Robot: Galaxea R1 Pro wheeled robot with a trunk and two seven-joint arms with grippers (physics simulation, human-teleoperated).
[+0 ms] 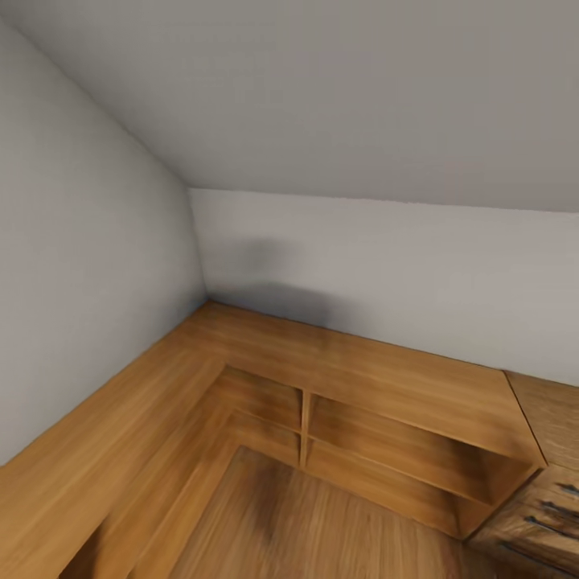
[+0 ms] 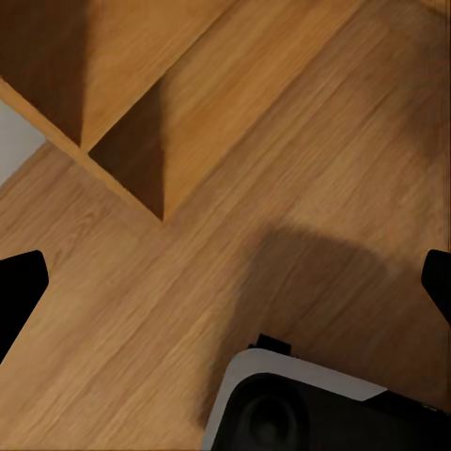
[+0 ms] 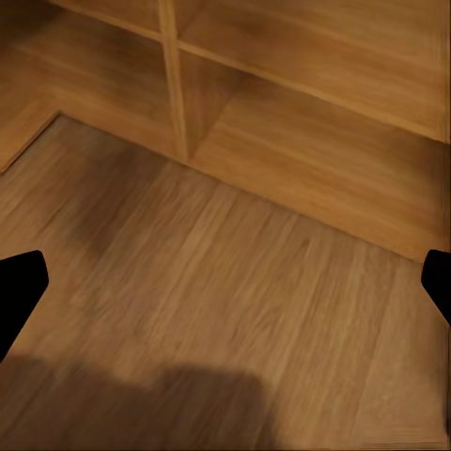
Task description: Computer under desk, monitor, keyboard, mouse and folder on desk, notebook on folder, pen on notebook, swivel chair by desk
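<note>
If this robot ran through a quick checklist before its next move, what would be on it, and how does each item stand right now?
1. Desk or any workspace item in sight: not ok. The head view shows a corner of grey walls and a low wooden shelf unit.
2. Left gripper free: ok, its dark fingertips stand wide apart over bare wood floor, holding nothing.
3. Right gripper free: ok, fingertips apart, nothing between them.
4. Room ahead to drive: not ok, the shelf unit and walls close off the corner; turning away looks wiser.
5. What lies behind the robot: cannot tell.
</note>
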